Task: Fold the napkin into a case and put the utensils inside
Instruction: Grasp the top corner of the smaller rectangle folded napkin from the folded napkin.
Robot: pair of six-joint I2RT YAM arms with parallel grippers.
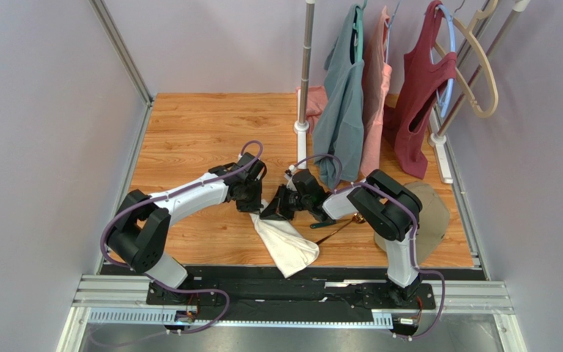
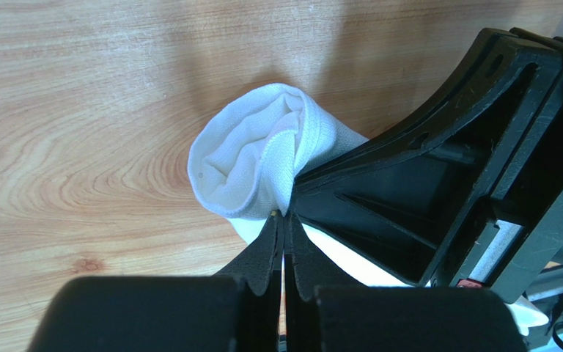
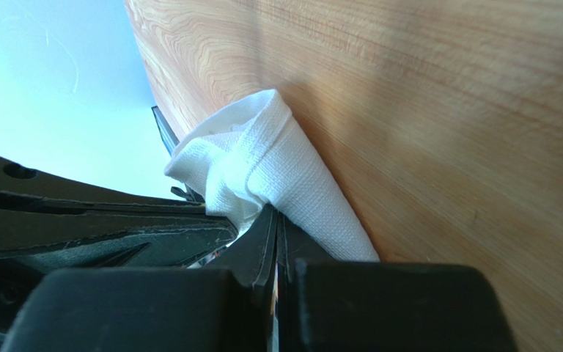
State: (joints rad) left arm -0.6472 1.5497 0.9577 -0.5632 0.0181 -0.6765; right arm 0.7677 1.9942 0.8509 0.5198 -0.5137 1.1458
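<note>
- The left gripper is clamped on a bunched corner of the napkin, with cloth pinched between its tips.
- The right gripper is closed on the same bunch from the other side, so the two sets of tips meet almost nose to nose.
- Between them the white cloth curls into a loose roll, lifted off the table.
- From above, both arms reach in to the middle of the table. The rest of the napkin hangs down from the grip and spreads towards the near edge, its lower end sticking out past it.
- The utensils lie on the table just right of the napkin, outside it and partly under the right arm. A dark handle and a glint of gold show, but the single pieces cannot be told apart.
- A tan cap lies at the near right, behind the right arm.
- Clothes hang on a rack at the far right.
</note>
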